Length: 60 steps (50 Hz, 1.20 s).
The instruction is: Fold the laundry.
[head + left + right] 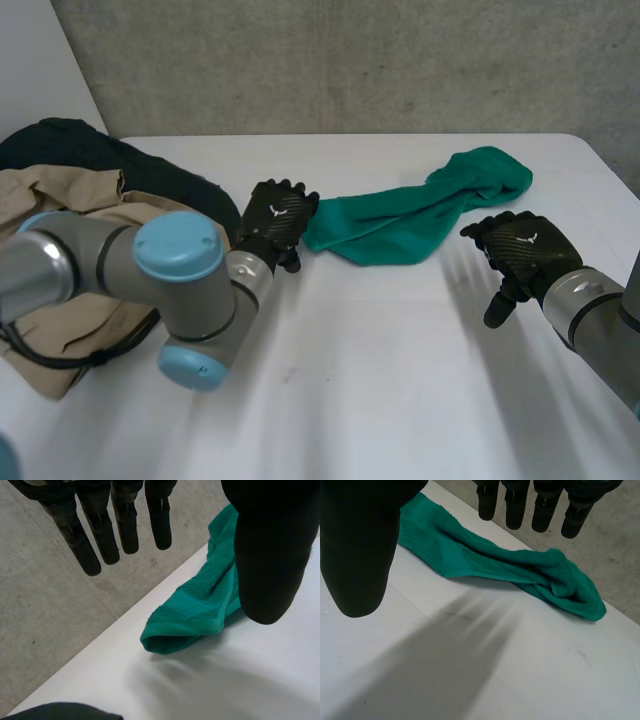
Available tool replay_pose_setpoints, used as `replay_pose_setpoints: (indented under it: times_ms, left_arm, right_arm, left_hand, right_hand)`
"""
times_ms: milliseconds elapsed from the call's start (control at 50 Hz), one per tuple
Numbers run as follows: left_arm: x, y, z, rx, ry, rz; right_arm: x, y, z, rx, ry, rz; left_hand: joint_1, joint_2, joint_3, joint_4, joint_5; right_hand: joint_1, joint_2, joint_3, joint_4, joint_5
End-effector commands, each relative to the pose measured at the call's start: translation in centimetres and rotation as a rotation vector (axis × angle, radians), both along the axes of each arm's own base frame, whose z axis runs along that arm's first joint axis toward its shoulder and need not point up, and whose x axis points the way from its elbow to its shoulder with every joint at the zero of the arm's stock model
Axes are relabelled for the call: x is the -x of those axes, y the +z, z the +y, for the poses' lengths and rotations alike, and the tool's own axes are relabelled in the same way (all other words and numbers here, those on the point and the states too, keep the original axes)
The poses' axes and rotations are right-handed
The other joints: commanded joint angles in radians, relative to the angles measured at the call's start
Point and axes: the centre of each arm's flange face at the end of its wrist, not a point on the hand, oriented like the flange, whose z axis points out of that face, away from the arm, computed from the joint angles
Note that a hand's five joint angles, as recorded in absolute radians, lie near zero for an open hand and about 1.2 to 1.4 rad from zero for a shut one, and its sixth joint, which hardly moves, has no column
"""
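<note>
The towel [400,225] is plain green all over. The table [380,380] is white. The left hand [278,218] and the right hand [525,250] are black. The left arm [100,265] is grey, and its caps [180,245] are light blue. The tan clothing [60,195] is plain. The dark cloth [70,140] is almost black. The wall [350,60] is grey with little specks.

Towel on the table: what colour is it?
Plain green; the towel shows best in the right wrist view.

Beige cloth [60,195] and dark cloth [80,148], partly behind the left arm [110,262], partly beyond the view's edge.
</note>
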Motion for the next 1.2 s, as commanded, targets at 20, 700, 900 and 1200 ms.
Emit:
replay_pose_setpoints:
  times_ms: [20, 700, 900, 1200]
  left_arm:
    - [2.0, -1.2, -2.3, 0.003, -0.068, 0.005]
    - [4.5, -6.0, -8.1, 0.021, -0.143, -0.021]
    - [4.7, -3.5, -9.2, 0.118, -0.059, 0.001]
    - [0.7, 15.6, -2.7, 0.309, -0.017, 0.121]
  right_arm:
    - [0.0, -0.2, 0.0, -0.009, 0.001, 0.003]
    - [1.4, -1.6, 0.3, -0.056, -0.027, 0.031]
    - [1.6, -0.9, -0.5, -0.022, -0.039, 0.029]
    - [2.3, 4.5, -7.1, 0.126, -0.063, -0.062]
  left_hand:
    - [0.063, 0.067, 0.068, 0.076, 0.079]
    - [0.263, 0.266, 0.268, 0.275, 0.279]
    - [0.976, 0.98, 0.981, 0.988, 0.992]
    - [0.976, 0.98, 0.981, 0.988, 0.992]
  right_hand:
    - [-0.042, -0.029, -0.026, -0.025, -0.041]
    - [-0.031, -0.017, -0.014, -0.014, -0.029]
    - [-0.036, -0.023, -0.02, -0.019, -0.035]
    - [-0.047, -0.033, -0.03, -0.03, -0.045]
